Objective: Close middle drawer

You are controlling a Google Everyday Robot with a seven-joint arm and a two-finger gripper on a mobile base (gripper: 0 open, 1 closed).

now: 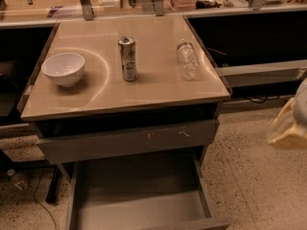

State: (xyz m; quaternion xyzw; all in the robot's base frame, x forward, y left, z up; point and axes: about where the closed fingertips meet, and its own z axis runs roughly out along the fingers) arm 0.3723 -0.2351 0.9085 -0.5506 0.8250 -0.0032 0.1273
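Note:
The middle drawer is pulled far out below the table top; it is a wide, shallow grey tray, and its plain front panel lies at the bottom edge of the view. Above it sits a grey drawer front with small white scratch marks, slightly out from the frame. My gripper is partly out of view. Only a white and tan part of it shows at the right edge, to the right of the drawers and apart from them.
On the tan table top stand a white bowl at left, a metal can in the middle and a clear plastic bottle lying at right. A counter with clutter runs behind. Speckled floor lies to the right.

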